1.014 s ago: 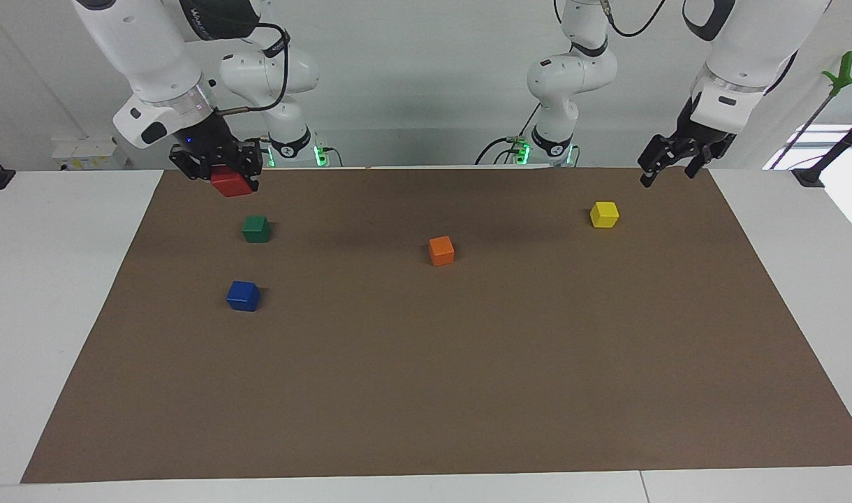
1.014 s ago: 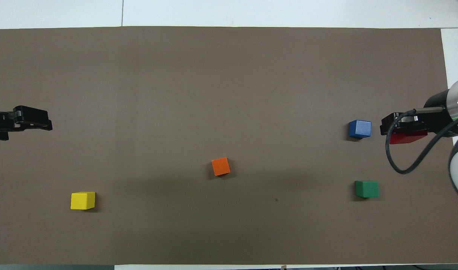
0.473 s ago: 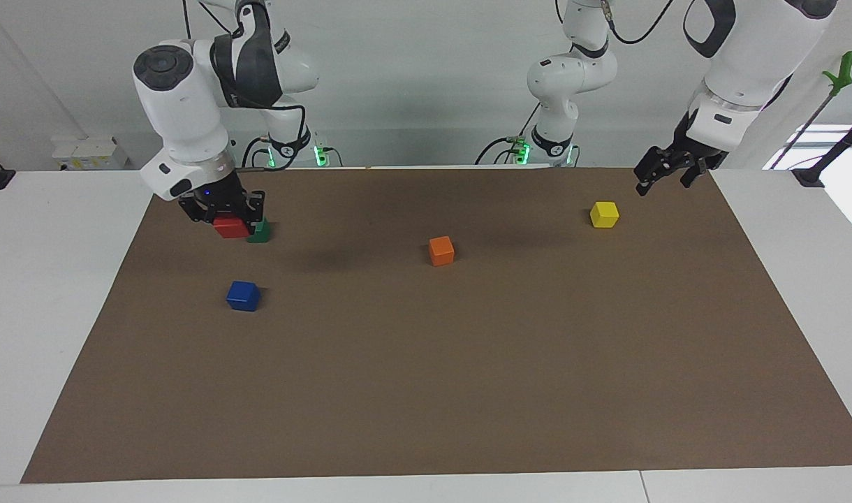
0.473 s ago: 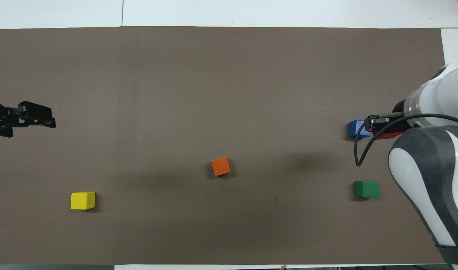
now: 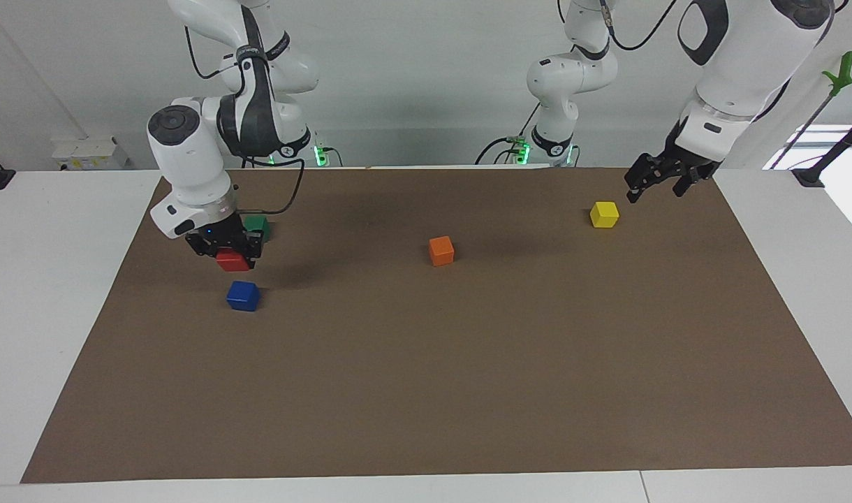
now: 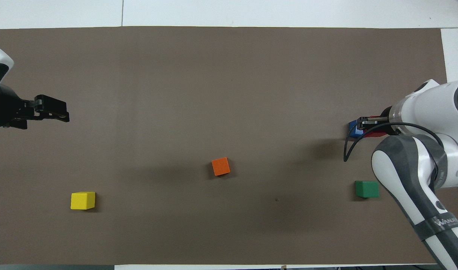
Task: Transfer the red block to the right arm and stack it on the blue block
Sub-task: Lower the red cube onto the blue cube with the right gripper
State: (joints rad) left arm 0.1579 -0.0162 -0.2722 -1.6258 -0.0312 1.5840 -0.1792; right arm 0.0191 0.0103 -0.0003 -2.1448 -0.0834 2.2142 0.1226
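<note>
right gripper: you're seeing it pinching the red block, hanging in the air just over the blue block, not touching.
blue block: sitting on the mat, green block at its 12 o'clock in the facing view.
left gripper: jaws are standing spread, empty, waiting over the mat edge by the yellow block.

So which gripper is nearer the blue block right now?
Right. The right gripper holds the red block just above the blue block; the left gripper waits near the yellow block.
</note>
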